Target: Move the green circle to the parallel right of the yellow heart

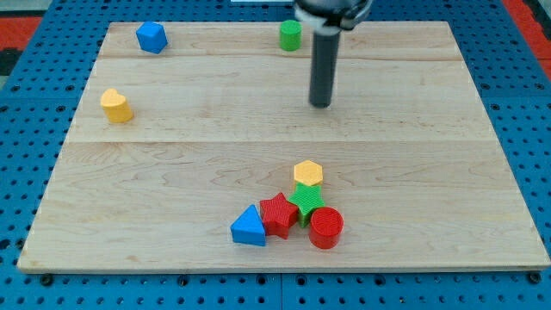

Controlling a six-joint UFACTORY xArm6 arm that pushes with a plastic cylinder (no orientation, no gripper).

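Observation:
The green circle (290, 35) stands near the board's top edge, a little right of centre. The yellow heart (115, 105) lies at the view's left, lower than the circle. My tip (320, 104) rests on the board below and slightly right of the green circle, apart from it, and far to the right of the yellow heart, at about the heart's height.
A blue block (151, 37) sits at the top left. A cluster lies at the bottom centre: yellow hexagon (307, 172), green star (306, 200), red star (279, 213), red circle (326, 227), blue triangle (250, 227). The wooden board (430, 129) lies on a blue pegboard.

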